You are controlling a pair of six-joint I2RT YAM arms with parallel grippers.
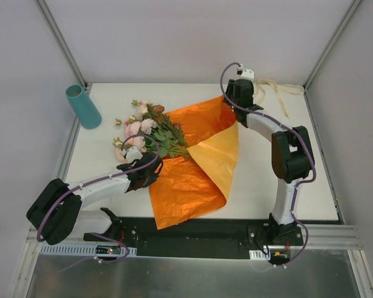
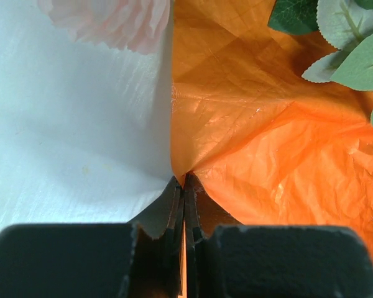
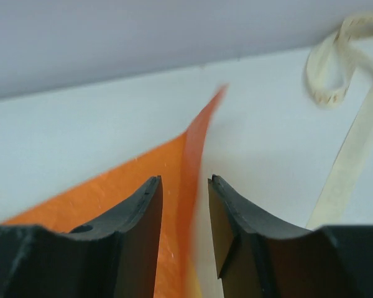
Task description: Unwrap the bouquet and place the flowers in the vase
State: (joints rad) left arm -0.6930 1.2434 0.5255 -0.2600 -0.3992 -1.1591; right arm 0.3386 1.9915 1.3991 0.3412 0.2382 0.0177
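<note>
The bouquet lies opened on the white table. Its flowers, pink and cream roses on leafy stems, rest just past the left edge of the spread orange paper. My left gripper is shut on the paper's left edge, just below the stems; the sheet is pinched between its tips, with a pink rose and green leaves beyond. My right gripper stands open at the paper's far corner, which rises loose between the fingers. The teal vase stands at the far left.
A cream ribbon lies loose at the back right, beside the right gripper. White walls and metal frame posts close in the table at the back and sides. A black rail runs along the near edge.
</note>
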